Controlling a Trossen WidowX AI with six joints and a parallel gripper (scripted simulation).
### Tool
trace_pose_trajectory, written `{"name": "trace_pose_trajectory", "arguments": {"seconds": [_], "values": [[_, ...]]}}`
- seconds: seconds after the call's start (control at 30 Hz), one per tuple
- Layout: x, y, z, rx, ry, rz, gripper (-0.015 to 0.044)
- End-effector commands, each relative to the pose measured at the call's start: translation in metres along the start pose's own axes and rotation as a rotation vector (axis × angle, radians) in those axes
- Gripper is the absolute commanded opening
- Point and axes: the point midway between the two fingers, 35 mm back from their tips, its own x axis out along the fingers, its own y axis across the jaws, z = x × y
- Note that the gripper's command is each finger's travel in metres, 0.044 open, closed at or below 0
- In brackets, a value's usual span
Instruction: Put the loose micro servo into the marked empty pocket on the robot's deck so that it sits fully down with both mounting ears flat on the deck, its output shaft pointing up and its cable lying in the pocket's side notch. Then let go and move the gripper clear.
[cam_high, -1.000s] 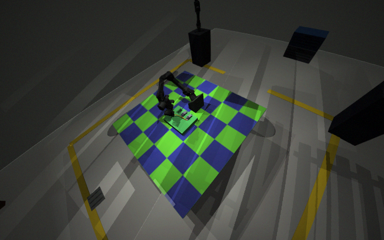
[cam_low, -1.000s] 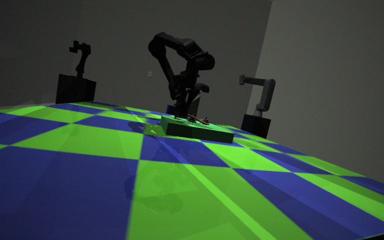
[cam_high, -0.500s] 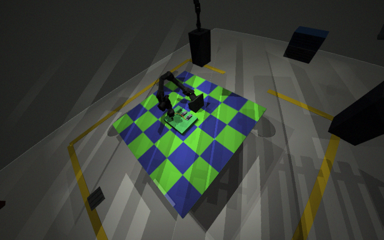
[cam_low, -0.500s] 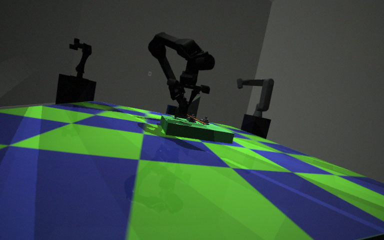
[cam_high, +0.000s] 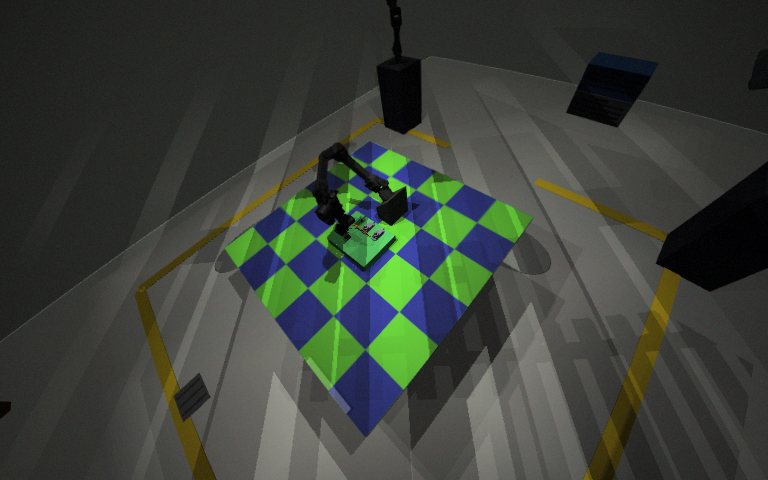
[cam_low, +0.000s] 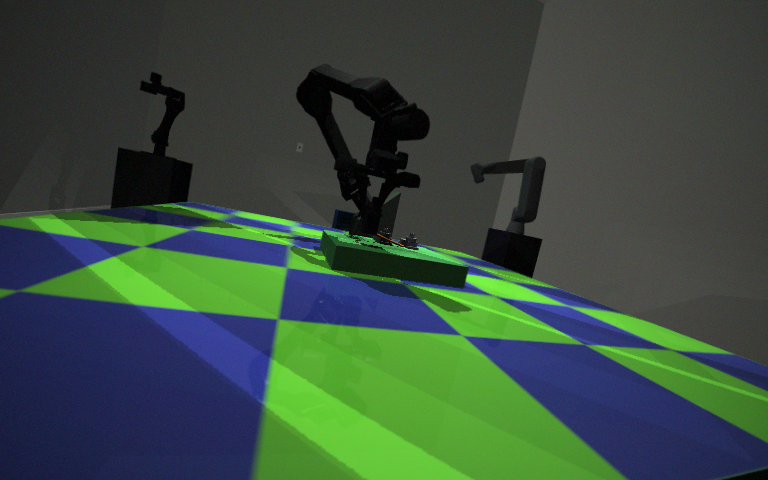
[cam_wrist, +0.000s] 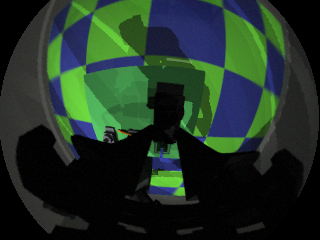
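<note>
- Gripping a dark block that I take to be the micro servo (cam_wrist: 167, 103), the gripper (cam_wrist: 167, 135) has its fingers pinched on the body; from the wrist view the block stands out ahead of the fingertips, over the green deck (cam_low: 396, 263).
- Servo position: held at the near-left end of the deck, directly under the arm (cam_low: 362, 113). Whether it touches the deck or sits in any pocket cannot be told; the top and exterior views are too small and dark at that spot.
- Cable (cam_low: 390, 239): a thin orange line runs from the gripper area across the deck top toward two small fitted units (cam_low: 408, 240). It lies over the surface, not visibly in a notch.
- Marked pocket: not distinguishable in any view.
- Done, in my judgement: pickup and carry to the deck.
- Outstanding: lowering until both ears lie flat, shaft up, cable in the side notch, release, retreat.
- Surroundings: deck rests on the checkered mat (cam_high: 396, 339).
</note>
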Motion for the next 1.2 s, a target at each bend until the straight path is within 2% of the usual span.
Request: {"name": "trace_pose_trajectory", "arguments": {"seconds": [0.0,0.2,0.87,1.17], "values": [[-0.001,0.000,0.000,-0.029,-0.004,-0.003,0.0000],[-0.001,0.000,-0.014,-0.029,-0.003,-0.003,0.0000],[-0.001,-0.003,-0.106,-0.033,0.000,-0.003,0.0000],[0.006,-0.003,-0.109,-0.033,0.000,-0.003,0.0000]]}}
